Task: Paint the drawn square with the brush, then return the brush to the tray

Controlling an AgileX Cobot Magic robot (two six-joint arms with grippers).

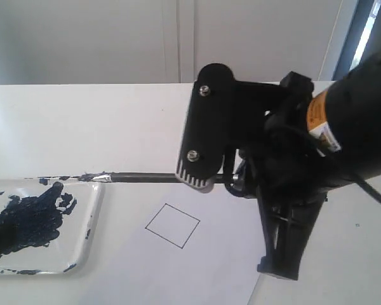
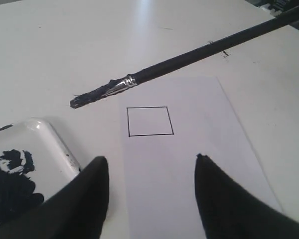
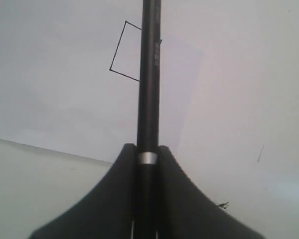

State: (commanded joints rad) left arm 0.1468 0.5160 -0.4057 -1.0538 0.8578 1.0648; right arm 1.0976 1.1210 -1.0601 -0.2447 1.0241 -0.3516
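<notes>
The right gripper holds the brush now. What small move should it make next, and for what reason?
Probably shift the brush tip over the drawn square and lower it to the paper. The right gripper is shut on the handle, the tip looks coated with dark paint and sits beside the tray, and the square is only an empty outline.

1. A white worktop [image 1: 82,121] carries two items, both toward its near side.
2. Left: a shallow white tray [image 1: 79,232], smeared with dark navy paint.
3. Just beside it to the right, not touching: a white paper sheet [image 1: 203,273] bearing a small, unfilled drawn square [image 1: 172,225].
4. Tiny dark specks [image 1: 357,224] dot the worktop at right.
</notes>
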